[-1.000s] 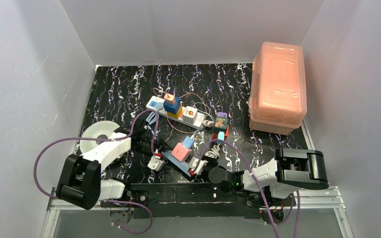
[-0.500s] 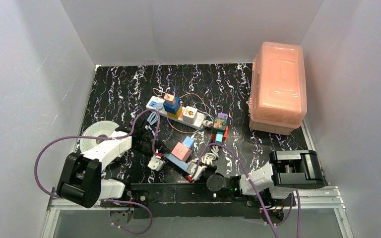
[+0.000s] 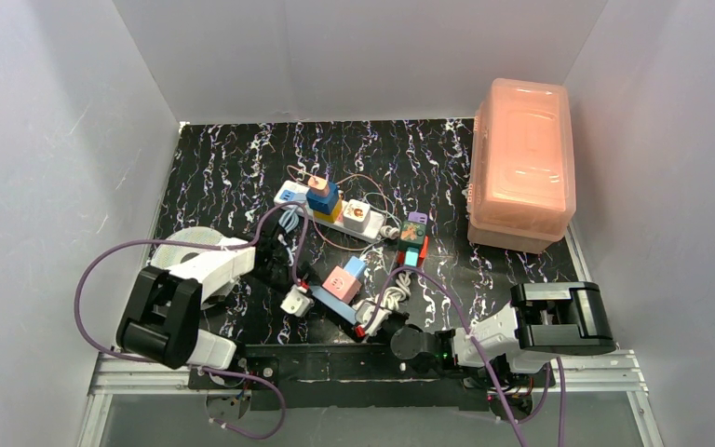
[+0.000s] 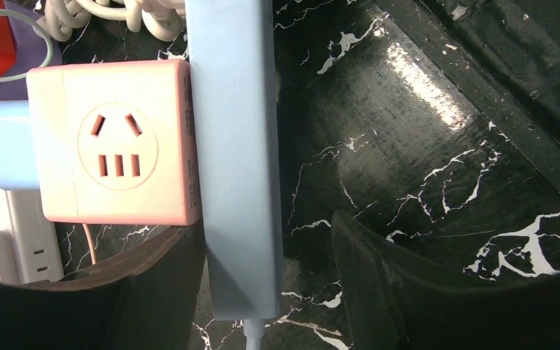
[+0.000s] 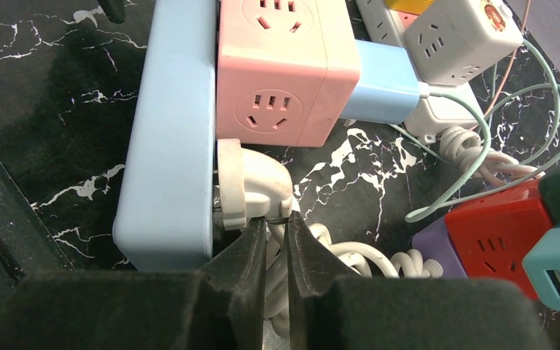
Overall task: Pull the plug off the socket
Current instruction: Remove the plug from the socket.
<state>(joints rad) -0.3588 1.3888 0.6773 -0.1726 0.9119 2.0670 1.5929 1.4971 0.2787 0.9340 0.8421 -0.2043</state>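
Note:
The socket (image 3: 379, 230), a long white strip carrying coloured cube adapters, lies mid-table. Nearer the arms lies a slim light-blue strip (image 3: 333, 307) (image 4: 237, 146) (image 5: 175, 146) with a pink cube adapter (image 4: 117, 142) (image 5: 284, 73) plugged in. A white angled plug (image 5: 251, 186) (image 3: 367, 313) sits in the strip's side. My right gripper (image 5: 277, 221) (image 3: 379, 326) is shut, its tips touching the plug's cord end. My left gripper (image 4: 262, 233) (image 3: 273, 258) is open and straddles the strip's other end: one finger (image 4: 168, 277) is against it, the other stands apart.
A coil of white cord (image 5: 474, 149) (image 3: 393, 298) lies beside the plug. Red, purple and teal cube adapters (image 5: 503, 226) (image 3: 414, 237) sit to the right. An orange lidded box (image 3: 521, 158) stands back right, a white disc (image 3: 191, 244) at the left, a white cube (image 3: 294, 303) near the left gripper.
The right gripper has closed at the plug and drawn slightly back toward its base. The left gripper has opened wider, and its arm has swung forward and to the right.

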